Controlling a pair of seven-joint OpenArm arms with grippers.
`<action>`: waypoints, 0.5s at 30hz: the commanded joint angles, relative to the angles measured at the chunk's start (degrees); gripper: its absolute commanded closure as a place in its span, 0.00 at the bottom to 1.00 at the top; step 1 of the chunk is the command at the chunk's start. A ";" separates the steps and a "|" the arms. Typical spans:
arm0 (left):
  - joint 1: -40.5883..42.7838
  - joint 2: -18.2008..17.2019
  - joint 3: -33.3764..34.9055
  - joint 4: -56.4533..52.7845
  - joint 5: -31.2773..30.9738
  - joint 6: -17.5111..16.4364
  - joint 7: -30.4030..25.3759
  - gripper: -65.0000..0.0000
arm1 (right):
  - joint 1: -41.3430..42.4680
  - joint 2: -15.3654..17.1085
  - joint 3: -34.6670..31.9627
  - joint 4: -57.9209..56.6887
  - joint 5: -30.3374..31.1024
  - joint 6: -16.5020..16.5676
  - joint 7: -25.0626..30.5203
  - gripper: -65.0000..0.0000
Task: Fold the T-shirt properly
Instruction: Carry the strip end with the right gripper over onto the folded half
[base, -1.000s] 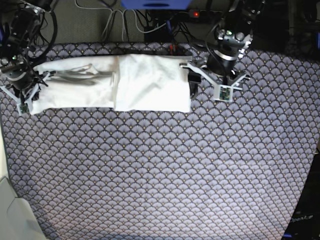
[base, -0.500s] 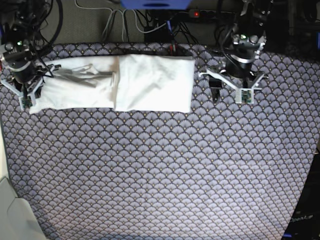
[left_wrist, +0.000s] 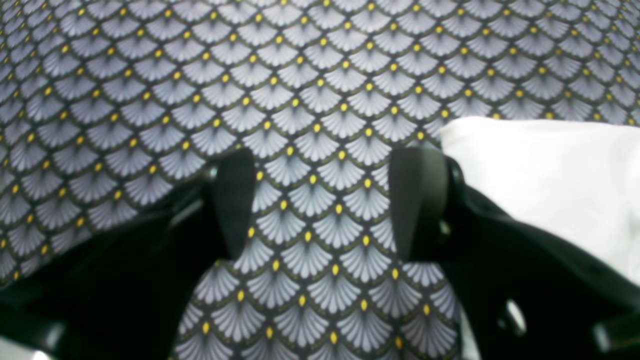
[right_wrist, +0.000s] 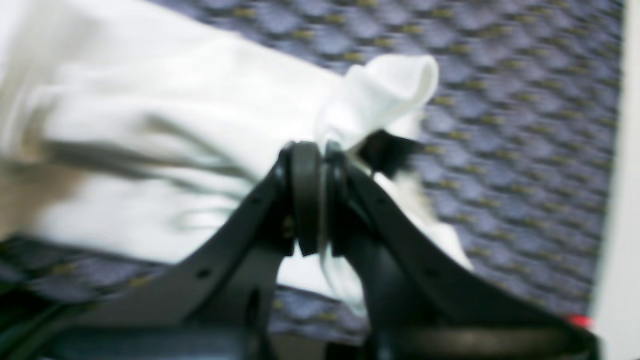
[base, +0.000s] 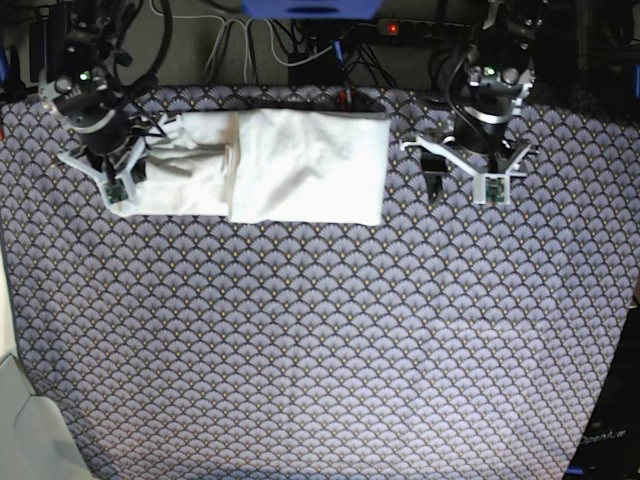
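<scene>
The white T-shirt lies as a long folded band across the far part of the table, plain side up. My right gripper is at the band's left end, shut on a bunch of the T-shirt's cloth that sticks up past its fingertips. That end is lifted and pulled in toward the middle. My left gripper stands to the right of the shirt, apart from it. In the left wrist view it is open over bare patterned cloth, with the shirt's edge beside its right finger.
A tablecloth with a purple fan pattern covers the table. Cables and a power strip lie behind its far edge. A pale surface shows at the front left corner.
My right gripper has carried the shirt's left end to the right, shortening the band. My left arm drew away from the shirt's right edge and now holds still.
</scene>
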 joint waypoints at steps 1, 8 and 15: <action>-0.10 -0.33 -0.25 0.98 0.48 0.03 -1.53 0.37 | 0.35 -0.44 -0.41 1.12 0.73 -0.25 1.29 1.00; 0.08 -0.33 -3.94 0.89 0.48 0.03 -1.44 0.37 | 0.97 -3.17 -5.60 1.21 0.64 -0.25 1.29 1.00; 1.22 -0.42 -8.43 1.07 0.57 0.03 -1.44 0.37 | 1.93 -5.90 -8.24 2.00 0.73 -0.25 1.29 1.00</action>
